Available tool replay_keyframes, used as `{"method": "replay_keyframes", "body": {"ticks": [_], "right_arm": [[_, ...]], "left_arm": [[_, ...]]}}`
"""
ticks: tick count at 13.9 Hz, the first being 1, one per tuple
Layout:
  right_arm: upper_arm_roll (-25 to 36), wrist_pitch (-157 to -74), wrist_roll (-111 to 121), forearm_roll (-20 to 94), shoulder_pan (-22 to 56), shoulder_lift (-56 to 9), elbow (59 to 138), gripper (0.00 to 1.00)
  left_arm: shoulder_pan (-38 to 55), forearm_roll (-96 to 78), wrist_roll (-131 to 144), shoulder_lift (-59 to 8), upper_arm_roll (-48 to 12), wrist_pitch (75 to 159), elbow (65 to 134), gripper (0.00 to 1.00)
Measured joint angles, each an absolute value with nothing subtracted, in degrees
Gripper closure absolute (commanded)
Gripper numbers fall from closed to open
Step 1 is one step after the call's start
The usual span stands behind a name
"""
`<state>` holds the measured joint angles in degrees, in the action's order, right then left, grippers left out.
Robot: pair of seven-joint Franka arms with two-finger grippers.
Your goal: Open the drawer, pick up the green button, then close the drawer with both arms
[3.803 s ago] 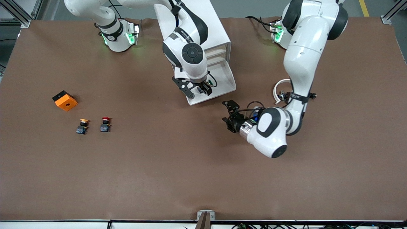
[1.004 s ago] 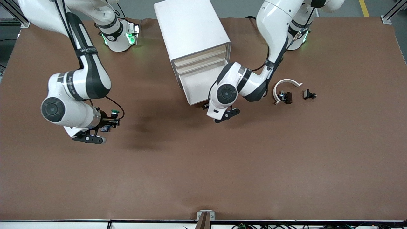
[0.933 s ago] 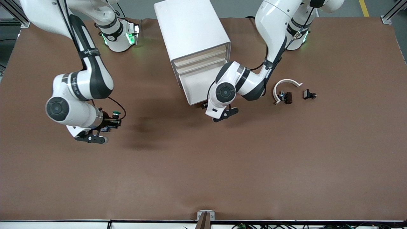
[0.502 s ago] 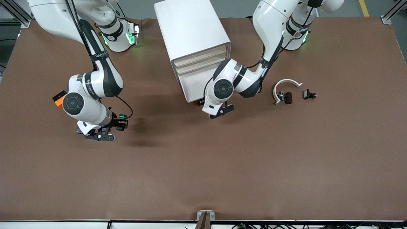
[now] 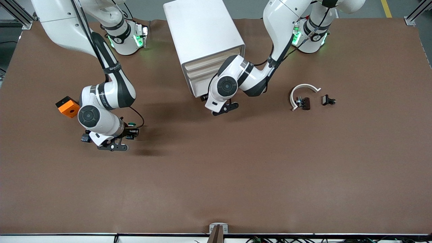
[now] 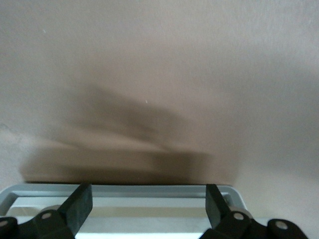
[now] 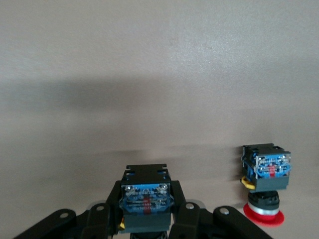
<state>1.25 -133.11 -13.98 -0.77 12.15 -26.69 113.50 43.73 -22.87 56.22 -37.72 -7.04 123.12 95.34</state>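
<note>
Front view has the shallow white drawer with the cream-beige front [image 5: 199, 86] pushed nearly flush into the white rounded cabinet [image 5: 202, 30] since half a second ago, so I judge closing almost finished. My left fingers [image 6: 79, 204] stand spread apart, gripping nothing, with a pale rim, likely the drawer's, between them. My right fingers [image 7: 185, 215] have sunk toward the brown tabletop [image 5: 236, 175], clamped on the small green-capped push button [image 5: 131, 125]. Its black-and-blue body sits squarely between them, and a red-capped button [image 7: 264, 181] stands just beside.
</note>
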Motion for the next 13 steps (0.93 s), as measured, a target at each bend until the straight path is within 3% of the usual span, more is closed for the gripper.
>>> {"method": "replay_keyframes", "body": {"ticks": [6,8,10,11,12,13], "right_arm": [[1.6,-135.2,-14.0,-1.2,10.8,-30.0,112.1,0.77],[1.6,-135.9,-14.0,-1.2,10.5,-30.8,111.8,0.7],[1.6,-136.0,-14.0,-1.2,10.4,-31.3,111.4,0.37],[1.6,-136.0,-14.0,-1.2,10.4,-31.5,111.3,0.07],[1.6,-136.0,-14.0,-1.2,10.4,-31.6,111.3,0.0],[1.6,-136.0,-14.1,-1.2,10.4,-31.6,111.2,0.0]], "left_arm": [[44.0,-25.1,56.2,-37.7,-11.0,123.1,95.8,0.0],[44.0,-25.4,56.2,-37.7,-11.4,123.1,96.3,0.0],[44.0,-25.5,56.2,-37.7,-11.5,123.2,96.6,0.0],[44.0,-25.5,56.2,-37.7,-11.5,123.1,96.6,0.0],[43.9,-25.5,56.2,-37.7,-11.5,123.1,96.6,0.0],[43.9,-25.5,56.2,-37.7,-11.5,123.1,96.6,0.0]]}}
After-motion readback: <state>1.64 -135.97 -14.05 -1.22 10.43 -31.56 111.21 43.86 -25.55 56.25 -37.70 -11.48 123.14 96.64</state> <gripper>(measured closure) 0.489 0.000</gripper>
